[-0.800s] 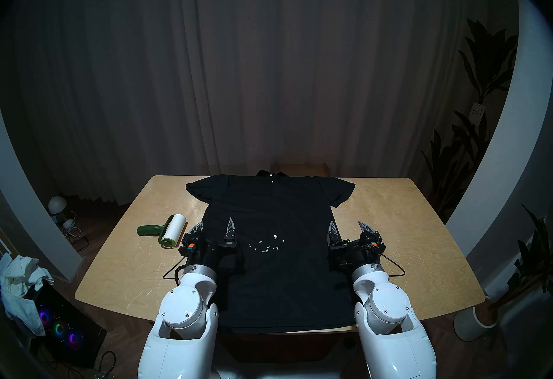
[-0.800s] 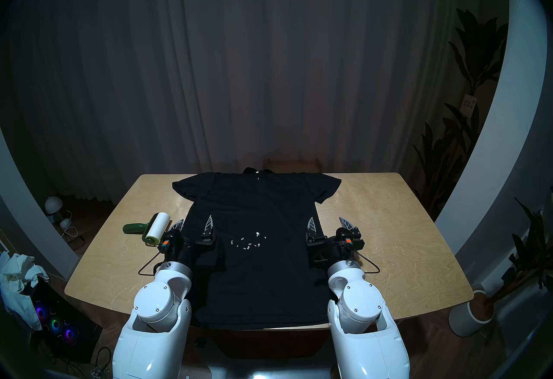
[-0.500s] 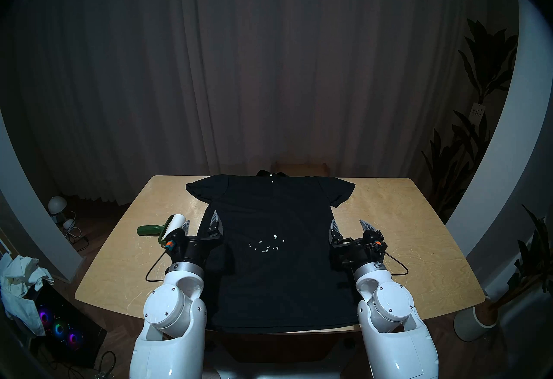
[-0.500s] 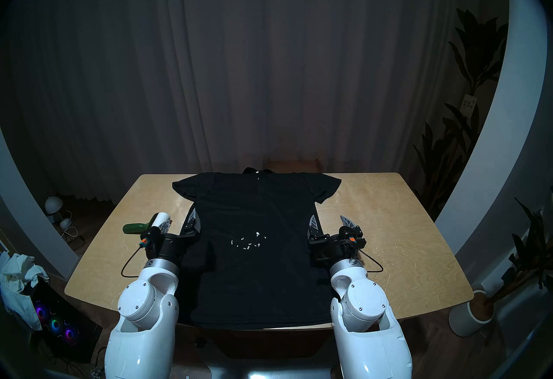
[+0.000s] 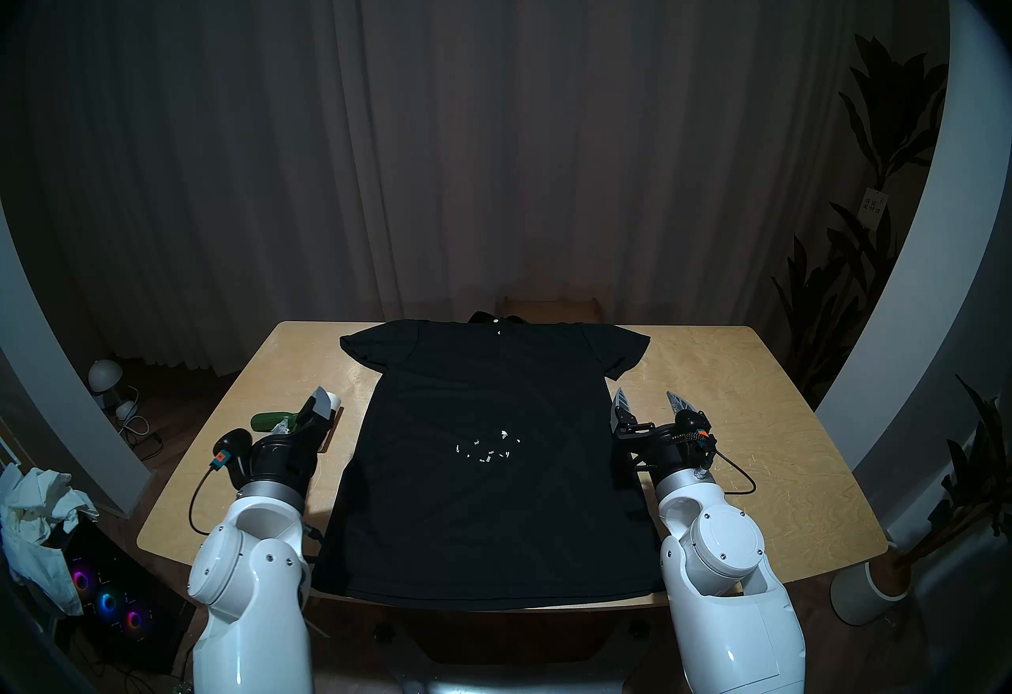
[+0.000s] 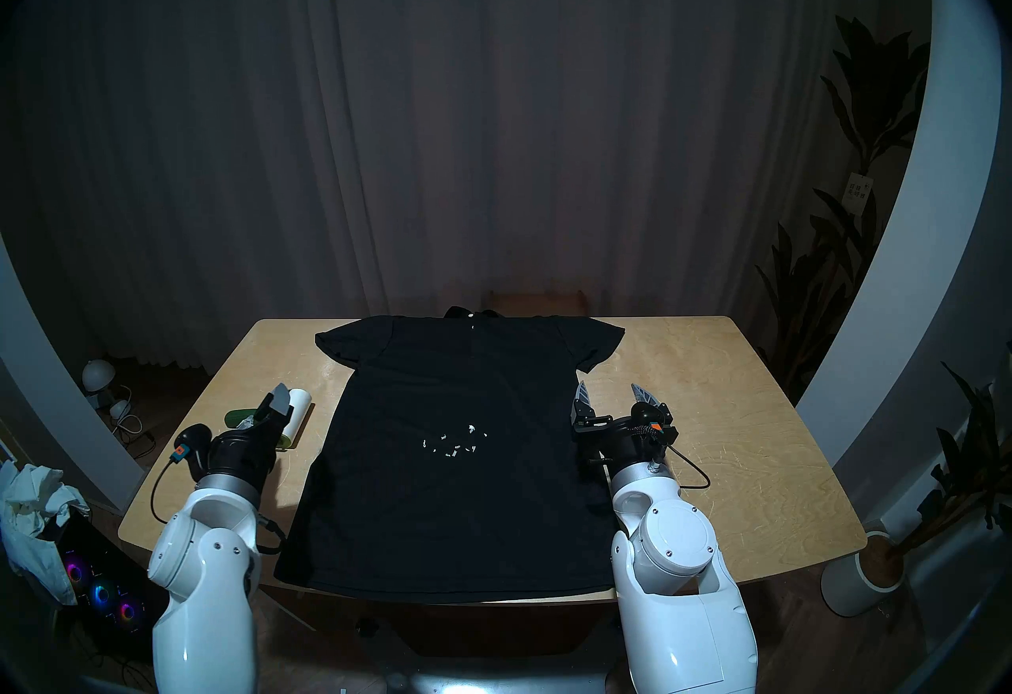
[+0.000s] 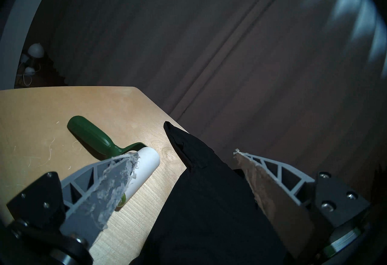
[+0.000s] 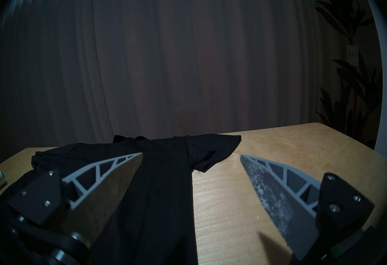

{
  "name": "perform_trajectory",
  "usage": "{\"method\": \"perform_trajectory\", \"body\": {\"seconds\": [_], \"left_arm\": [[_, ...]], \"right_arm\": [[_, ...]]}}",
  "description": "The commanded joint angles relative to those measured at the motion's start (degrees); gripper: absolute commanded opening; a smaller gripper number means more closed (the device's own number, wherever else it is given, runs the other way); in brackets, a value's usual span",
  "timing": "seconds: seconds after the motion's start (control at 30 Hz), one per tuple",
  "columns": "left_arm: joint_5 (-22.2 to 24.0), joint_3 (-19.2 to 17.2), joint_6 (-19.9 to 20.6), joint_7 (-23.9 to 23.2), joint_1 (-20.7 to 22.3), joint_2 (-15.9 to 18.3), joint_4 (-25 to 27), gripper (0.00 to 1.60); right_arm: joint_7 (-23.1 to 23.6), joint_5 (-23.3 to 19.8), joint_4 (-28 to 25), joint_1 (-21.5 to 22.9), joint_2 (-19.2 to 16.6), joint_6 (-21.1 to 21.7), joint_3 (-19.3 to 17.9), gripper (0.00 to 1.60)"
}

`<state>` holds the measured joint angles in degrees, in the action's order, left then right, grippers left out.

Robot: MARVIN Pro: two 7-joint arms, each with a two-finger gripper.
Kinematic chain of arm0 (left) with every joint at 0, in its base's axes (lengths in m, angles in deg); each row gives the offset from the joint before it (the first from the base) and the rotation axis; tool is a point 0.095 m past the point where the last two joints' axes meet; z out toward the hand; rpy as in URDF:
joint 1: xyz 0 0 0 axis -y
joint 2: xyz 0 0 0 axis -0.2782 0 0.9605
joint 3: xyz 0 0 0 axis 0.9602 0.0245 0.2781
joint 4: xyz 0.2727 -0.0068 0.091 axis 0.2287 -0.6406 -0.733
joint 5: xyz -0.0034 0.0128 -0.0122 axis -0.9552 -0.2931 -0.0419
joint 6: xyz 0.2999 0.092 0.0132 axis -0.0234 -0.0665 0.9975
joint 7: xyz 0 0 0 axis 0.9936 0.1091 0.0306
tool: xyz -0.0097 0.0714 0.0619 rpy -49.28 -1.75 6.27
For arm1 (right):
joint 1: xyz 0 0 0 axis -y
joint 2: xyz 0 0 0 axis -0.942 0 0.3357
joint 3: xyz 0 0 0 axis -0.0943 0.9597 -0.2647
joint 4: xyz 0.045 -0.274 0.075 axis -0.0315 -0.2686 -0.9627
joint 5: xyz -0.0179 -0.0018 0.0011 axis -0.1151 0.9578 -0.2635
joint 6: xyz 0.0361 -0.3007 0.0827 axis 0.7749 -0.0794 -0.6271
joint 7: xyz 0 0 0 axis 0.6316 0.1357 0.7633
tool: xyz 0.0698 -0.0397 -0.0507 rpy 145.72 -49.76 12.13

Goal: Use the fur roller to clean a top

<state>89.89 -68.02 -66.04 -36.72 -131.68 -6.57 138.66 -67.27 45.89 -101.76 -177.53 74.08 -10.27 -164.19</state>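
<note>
The roller (image 7: 117,154) lies on the table (image 5: 739,402) just left of the top (image 5: 493,457), its green handle pointing away from the shirt and its white roll toward the cloth edge, not yet picked up. That lie leaves the handle free on the outer side, which suits a grasp from the left. The left gripper (image 7: 184,153) hangs above it, jaws wide and empty; in the wrist view one finger crosses in front of the roll while the other stands over the black fabric, so it is not lined up on the handle. The top is spread flat, neck at the far edge, hem lying along the near edge, with a scatter of white bits (image 5: 487,446) near its middle, presumably what the roll is meant to lift. The right gripper (image 5: 651,405) waits at the shirt's right edge, jaws wide, holding nothing, perhaps placed to pin the cloth
</note>
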Motion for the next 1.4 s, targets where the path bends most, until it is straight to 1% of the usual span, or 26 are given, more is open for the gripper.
{"method": "perform_trajectory", "body": {"seconds": [0.0, 0.03, 0.07, 0.1, 0.2, 0.3, 0.33, 0.37, 0.4, 0.47, 0.5, 0.53, 0.67, 0.7, 0.73, 0.77, 0.8, 0.83, 0.9, 0.93, 0.97, 1.03, 1.1, 1.2, 1.23, 1.37], "left_arm": [[9.7, -5.6, 6.2, -5.0, -0.2, 2.7, 2.7, 1.60], [13.7, -7.8, 8.5, -6.3, 0.3, 3.0, 1.8, 1.60], [13.7, -7.8, 8.5, -6.3, 0.3, 3.0, 1.8, 1.60], [16.1, -8.9, 8.3, -7.0, 1.0, 2.0, 1.1, 1.60], [21.0, -11.8, 11.1, -8.2, 2.0, 2.2, -1.1, 1.60], [26.7, -14.3, 13.3, -8.8, 3.7, 1.5, -4.0, 1.60], [28.1, -15.0, 14.1, -9.0, 4.1, 1.8, -5.0, 1.60], [30.8, -16.0, 15.4, -9.5, 5.0, 2.0, -6.9, 1.60], [30.8, -16.0, 15.4, -9.5, 5.0, 2.0, -6.9, 1.60], [35.2, -17.4, 18.4, -9.3, 6.8, 3.1, -10.2, 1.60], [36.5, -17.8, 19.3, -9.4, 7.3, 3.4, -11.3, 1.60], [36.5, -17.8, 19.3, -9.4, 7.3, 3.4, -11.3, 1.60], [40.2, -18.6, 22.1, -8.7, 9.3, 4.9, -14.9, 1.60], [40.6, -18.6, 22.6, -7.6, 9.8, 5.3, -15.2, 1.60], [39.4, -18.2, 22.7, -6.9, 9.8, 6.3, -15.2, 1.60], [39.3, -17.9, 23.0, -6.5, 10.1, 6.7, -15.4, 1.60], [40.4, -18.1, 23.4, -6.2, 10.7, 6.4, -15.9, 1.60], [38.8, -17.7, 23.4, -5.8, 10.5, 7.4, -15.6, 1.60], [39.3, -17.7, 24.1, -3.7, 11.2, 7.6, -15.8, 1.60], [38.6, -17.5, 24.3, -2.9, 11.2, 8.3, -15.7, 1.60], [37.8, -17.2, 24.4, -1.1, 11.4, 8.7, -15.5, 1.60], [37.0, -17.0, 24.4, 0.1, 11.6, 9.4, -15.7, 1.60], [38.3, -17.4, 24.9, 3.9, 12.5, 8.9, -15.4, 1.60], [39.6, -18.2, 25.0, 7.5, 13.9, 7.9, -15.6, 1.60], [39.4, -18.1, 24.8, 9.1, 14.2, 8.0, -15.6, 1.60], [41.3, -19.1, 24.3, 11.7, 15.9, 7.0, -16.9, 1.60]], "right_arm": [[0.4, -1.1, -0.3, 2.9, -0.2, -0.8, -1.0, 1.60], [0.8, -1.5, 0.3, 3.6, -0.4, -1.1, -1.6, 1.60], [0.8, -1.5, 0.3, 3.6, -0.4, -1.1, -1.6, 1.60], [1.1, -1.6, 0.8, 4.0, -0.7, -1.9, -1.9, 1.60], [1.9, -2.0, 2.0, 4.9, -1.4, -2.7, -2.6, 1.60], [3.2, -3.7, 2.6, 5.7, -1.8, -2.9, -3.5, 1.60], [3.9, -4.1, 2.9, 5.9, -2.1, -3.2, -3.7, 1.60], [5.1, -4.7, 3.1, 5.9, -2.8, -3.7, -4.0, 1.60], [5.1, -4.7, 3.1, 5.9, -2.8, -3.7, -4.0, 1.60], [7.6, -6.3, 3.4, 6.0, -3.8, -4.5, -4.5, 1.60], [8.4, -6.8, 3.5, 6.0, -4.0, -4.7, -4.6, 1.60], [8.4, -6.8, 3.5, 6.0, -4.0, -4.7, -4.6, 1.60], [10.5, -7.1, 3.7, 5.7, -5.0, -6.2, -4.9, 1.60], [10.7, -6.8, 3.9, 5.6, -5.2, -6.8, -5.0, 1.60], [11.0, -7.0, 4.0, 5.6, -5.2, -7.0, -5.2, 1.60], [11.3, -7.2, 4.0, 5.5, -5.3, -7.2, -5.3, 1.60], [11.6, -7.4, 4.1, 5.4, -5.3, -7.4, -5.4, 1.60], [11.7, -7.4, 3.9, 5.2, -5.3, -7.5, -5.4, 1.60], [12.2, -7.2, 3.7, 4.7, -5.6, -7.9, -5.4, 1.60], [12.2, -7.1, 3.5, 4.5, -5.6, -8.0, -5.4, 1.60], [12.3, -7.1, 3.5, 4.4, -5.5, -8.2, -5.4, 1.60], [12.3, -7.0, 3.4, 4.2, -5.5, -8.6, -5.4, 1.60], [12.4, -7.0, 3.4, 4.0, -5.4, -8.9, -5.4, 1.60], [12.3, -6.9, 3.8, 4.0, -5.1, -9.3, -5.2, 1.60], [12.2, -6.8, 4.0, 4.1, -5.0, -9.6, -5.1, 1.60], [12.3, -6.6, 4.3, 4.0, -4.8, -9.9, -4.6, 1.60]]}}
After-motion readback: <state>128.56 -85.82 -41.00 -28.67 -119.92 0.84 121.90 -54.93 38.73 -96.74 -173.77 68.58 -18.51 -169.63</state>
